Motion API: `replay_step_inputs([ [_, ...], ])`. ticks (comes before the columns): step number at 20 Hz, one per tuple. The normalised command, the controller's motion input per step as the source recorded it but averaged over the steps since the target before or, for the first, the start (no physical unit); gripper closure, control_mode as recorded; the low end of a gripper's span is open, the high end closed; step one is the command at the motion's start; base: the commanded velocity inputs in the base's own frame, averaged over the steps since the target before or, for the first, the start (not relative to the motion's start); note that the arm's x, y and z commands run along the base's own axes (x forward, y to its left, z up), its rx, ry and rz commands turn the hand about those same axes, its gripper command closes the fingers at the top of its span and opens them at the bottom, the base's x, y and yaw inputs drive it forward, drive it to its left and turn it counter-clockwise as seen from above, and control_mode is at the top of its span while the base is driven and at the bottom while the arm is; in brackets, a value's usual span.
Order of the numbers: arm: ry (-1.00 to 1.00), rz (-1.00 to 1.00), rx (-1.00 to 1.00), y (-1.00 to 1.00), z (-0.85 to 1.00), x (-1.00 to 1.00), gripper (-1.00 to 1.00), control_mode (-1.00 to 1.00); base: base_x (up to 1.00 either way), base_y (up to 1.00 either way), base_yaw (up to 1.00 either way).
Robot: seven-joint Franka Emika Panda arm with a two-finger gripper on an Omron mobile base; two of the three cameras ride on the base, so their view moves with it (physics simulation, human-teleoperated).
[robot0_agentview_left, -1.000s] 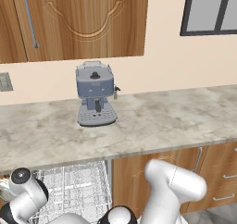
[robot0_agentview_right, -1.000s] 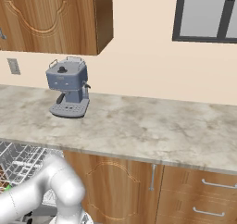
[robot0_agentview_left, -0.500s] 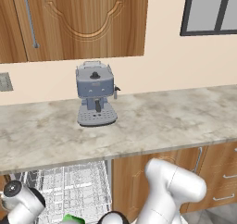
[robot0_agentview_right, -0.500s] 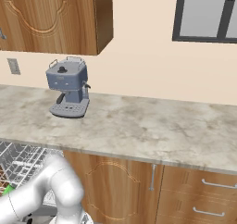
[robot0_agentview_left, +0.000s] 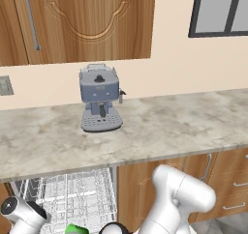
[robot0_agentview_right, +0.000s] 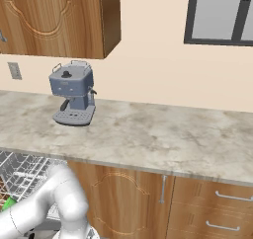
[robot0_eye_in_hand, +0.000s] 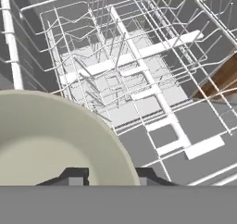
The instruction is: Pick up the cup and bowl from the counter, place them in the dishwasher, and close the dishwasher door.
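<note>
1. We see the wire rack (robot0_agentview_left: 77,199) of the dishwasher (robot0_agentview_left: 63,204) at lower left in the left base view, pulled out under the tabletop (robot0_agentview_left: 160,126) edge.
2. The cup (robot0_agentview_left: 75,229) shows as a green top at the bottom edge of that view, low in front of the rack; we can't tell whether it is seated in the rack. In the right base view a green sliver sits at the far left edge beside the rack wires.
3. In the hand view the bowl (robot0_eye_in_hand: 51,140) fills the lower left, hollow side toward the camera, over the white rack (robot0_eye_in_hand: 134,79).
4. The claw (robot0_eye_in_hand: 109,177) grips the bowl: one dark fingertip (robot0_eye_in_hand: 76,176) shows against the bowl's inner face and the other just outside its rim, so the rim sits between them.
5. We can't tell whether the bowl touches the rack wires or hangs above them.
6. Centre-left on the tabletop stands a grey coffee machine (robot0_agentview_left: 100,103), upright, near the back wall.
7. Above it are wooden wall cabinets (robot0_agentview_left: 82,20).
8. To the right, wooden base cabinets (robot0_agentview_right: 143,203) and drawers (robot0_agentview_right: 217,213) under the tabletop, with a dark-framed window (robot0_agentview_right: 220,13) on the wall above.
9. The white arm (robot0_agentview_left: 177,199) rises at lower right of the left base view and bends down to the left.
</note>
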Motion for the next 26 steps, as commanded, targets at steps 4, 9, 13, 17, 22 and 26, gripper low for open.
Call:
replay_step_inputs([
  [4, 0.00, 0.00, -0.10, -0.27, -0.12, 0.11, 1.00, -1.00, 0.00, 0.00, 0.00],
  [9, 0.00, 0.00, -0.11, -0.26, -0.32, 0.15, 1.00, -1.00, 0.00, 0.00, 0.00],
  [13, 0.00, 0.00, -0.11, -0.23, -0.52, 0.21, 1.00, -1.00, 0.00, 0.00, 0.00],
  [17, -0.01, 0.00, -0.19, -0.03, -0.59, 0.15, 1.00, -1.00, 0.00, 0.00, 0.00],
  [22, -0.03, 0.00, -0.26, 0.00, -0.65, 0.15, 1.00, -1.00, 0.00, 0.00, 0.00],
  [26, -0.05, 0.00, -0.33, 0.00, -0.75, 0.05, 1.00, -1.00, 0.00, 0.00, 0.00],
])
